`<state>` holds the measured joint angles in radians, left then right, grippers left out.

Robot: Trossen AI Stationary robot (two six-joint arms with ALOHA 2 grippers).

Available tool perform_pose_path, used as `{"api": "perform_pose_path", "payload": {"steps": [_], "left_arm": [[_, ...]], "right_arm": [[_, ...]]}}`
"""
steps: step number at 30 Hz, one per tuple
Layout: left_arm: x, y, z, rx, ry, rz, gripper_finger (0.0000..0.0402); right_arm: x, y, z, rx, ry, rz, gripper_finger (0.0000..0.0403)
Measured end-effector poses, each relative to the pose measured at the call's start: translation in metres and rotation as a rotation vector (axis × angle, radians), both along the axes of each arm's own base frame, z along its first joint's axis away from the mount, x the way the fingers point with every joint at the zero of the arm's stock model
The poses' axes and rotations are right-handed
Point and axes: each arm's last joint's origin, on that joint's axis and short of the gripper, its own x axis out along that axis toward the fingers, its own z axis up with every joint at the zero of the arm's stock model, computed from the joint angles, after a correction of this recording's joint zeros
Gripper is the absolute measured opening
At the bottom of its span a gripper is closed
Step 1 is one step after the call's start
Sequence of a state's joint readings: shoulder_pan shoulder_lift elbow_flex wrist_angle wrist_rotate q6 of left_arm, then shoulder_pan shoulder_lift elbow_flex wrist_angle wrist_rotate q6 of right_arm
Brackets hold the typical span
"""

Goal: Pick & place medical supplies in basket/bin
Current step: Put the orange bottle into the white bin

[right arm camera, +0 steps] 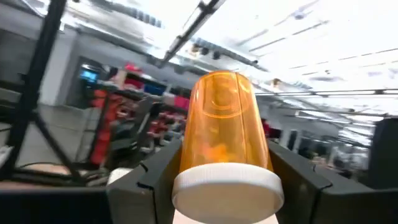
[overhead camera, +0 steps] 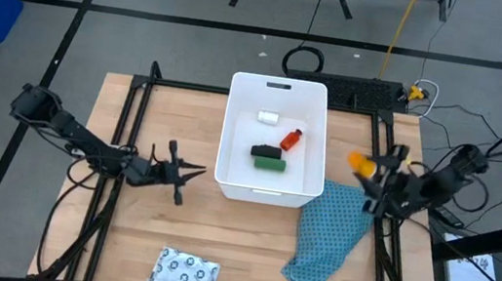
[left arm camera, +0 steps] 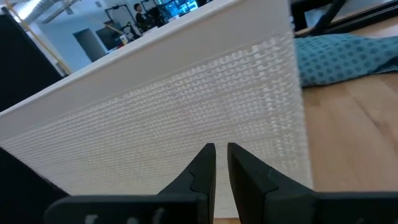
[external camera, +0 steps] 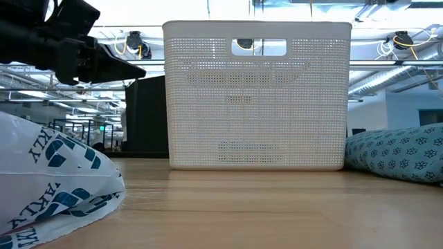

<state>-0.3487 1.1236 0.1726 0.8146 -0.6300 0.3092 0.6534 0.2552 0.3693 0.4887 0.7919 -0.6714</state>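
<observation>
The white basket [overhead camera: 263, 194] stands mid-table and holds a small white piece [overhead camera: 268, 117], a red bottle [overhead camera: 292, 138], a black block [overhead camera: 266, 151] and a green block [overhead camera: 269, 164]. A silvery packet [overhead camera: 184, 273] lies flat near the front edge. My right gripper [overhead camera: 369, 175] hangs right of the basket, above the table, shut on an orange vial [overhead camera: 358, 162]. My left gripper [overhead camera: 189, 173] is shut with nothing in it, level, left of the basket and pointing at its wall [left arm camera: 186, 118]. My right gripper pinches the orange vial between its two fingers [right arm camera: 155, 174], on the sides of the body just above the white cap [right arm camera: 227, 186]. The fingers come from the table's right side and slant upward. The vial is lifted clear, cap end toward the wrist, rounded end [right arm camera: 222, 87] pointing outward.
A teal patterned cloth [overhead camera: 331, 236] lies crumpled on the table right of the basket, below my right gripper. Black frame rails [overhead camera: 123, 142] run along both table sides. Bare wood shows between the basket and the packet.
</observation>
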Motion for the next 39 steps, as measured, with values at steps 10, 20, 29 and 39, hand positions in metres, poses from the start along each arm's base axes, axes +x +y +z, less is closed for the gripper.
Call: {"api": "perform_pose_path", "payload": {"steps": [10, 20, 29, 39], "left_arm": [[0.003, 0.012, 0.0, -0.019, -0.007, 0.065, 0.0047], [0.004, 0.019, 0.0, -0.029, -0.011, 0.106, 0.0047], [0.004, 0.02, 0.0, -0.048, -0.018, 0.111, 0.0047], [0.004, 0.02, 0.0, -0.074, -0.022, 0.114, 0.0047]], "right_arm": [[0.005, -0.008, 0.079, -0.073, 0.16, -0.149, 0.0185], [0.029, -0.018, 0.14, -0.101, 0.302, -0.346, 0.0185], [0.086, -0.03, 0.147, -0.149, 0.377, -0.225, 0.0185], [0.184, -0.093, 0.099, -0.099, 0.617, -0.043, 0.0185]]}}
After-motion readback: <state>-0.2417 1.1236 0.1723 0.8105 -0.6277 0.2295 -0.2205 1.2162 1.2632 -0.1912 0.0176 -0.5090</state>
